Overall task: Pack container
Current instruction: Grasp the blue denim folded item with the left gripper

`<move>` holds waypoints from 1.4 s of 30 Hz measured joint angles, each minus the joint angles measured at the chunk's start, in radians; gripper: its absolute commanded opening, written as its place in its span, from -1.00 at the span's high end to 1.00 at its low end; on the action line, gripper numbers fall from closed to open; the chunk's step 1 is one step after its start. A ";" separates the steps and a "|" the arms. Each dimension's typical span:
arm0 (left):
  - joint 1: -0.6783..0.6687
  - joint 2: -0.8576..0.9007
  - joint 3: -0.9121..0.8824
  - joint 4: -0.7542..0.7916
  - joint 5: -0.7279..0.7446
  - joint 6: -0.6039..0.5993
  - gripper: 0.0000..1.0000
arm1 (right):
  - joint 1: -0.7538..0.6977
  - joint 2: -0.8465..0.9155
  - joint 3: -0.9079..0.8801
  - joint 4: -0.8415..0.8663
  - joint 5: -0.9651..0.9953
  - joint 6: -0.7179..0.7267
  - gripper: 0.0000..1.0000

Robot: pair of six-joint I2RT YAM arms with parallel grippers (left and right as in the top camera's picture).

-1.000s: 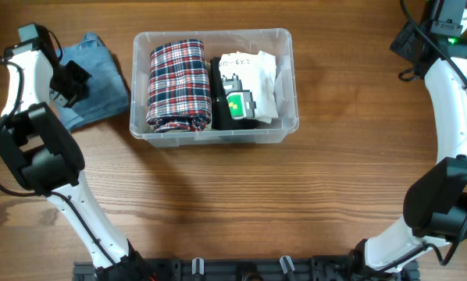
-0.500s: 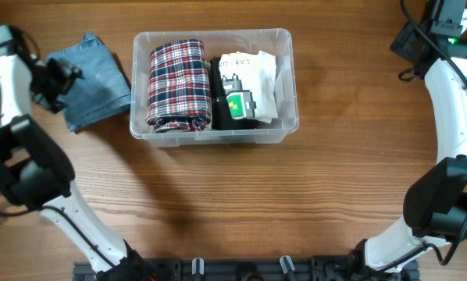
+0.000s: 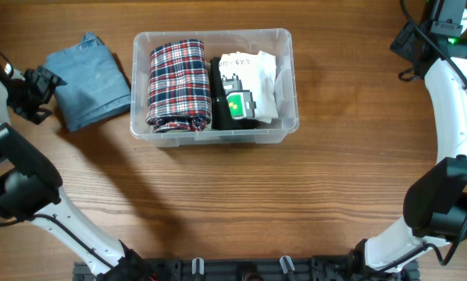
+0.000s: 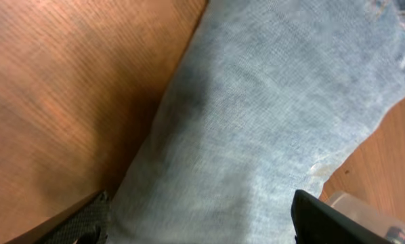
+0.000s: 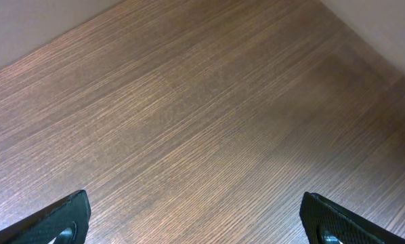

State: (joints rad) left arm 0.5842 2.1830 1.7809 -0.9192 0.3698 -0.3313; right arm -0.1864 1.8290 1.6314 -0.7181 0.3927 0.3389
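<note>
The tabletop [image 3: 241,203] carries the container [image 3: 218,136] at its upper middle. The clear bin looks stiff and smooth-sided, likely slippery, so its thick rim is probably the safest hold. Inside it, a rolled plaid cloth [image 3: 176,84] fills the left half. The right half holds a black item with a green patch [image 3: 237,101] and, against the right wall, white packets [image 3: 258,66]. Folded jeans [image 3: 93,82] lie just left of the container, soft and floppy, probably best pinched through a thick fold. The left pincer [image 3: 48,84] sits wide at the jeans' left edge, holding nothing. The right pincer [image 5: 199,227] hangs wide and empty over bare wood, well right of the container.
</note>
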 measured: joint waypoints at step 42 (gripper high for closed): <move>0.006 0.097 -0.079 0.286 0.178 0.155 -0.80 | 0.000 0.000 0.000 0.000 0.000 0.000 -1.00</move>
State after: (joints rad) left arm 0.5907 2.2799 1.7020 -0.6327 0.5476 -0.1764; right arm -0.1864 1.8290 1.6310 -0.7181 0.3927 0.3389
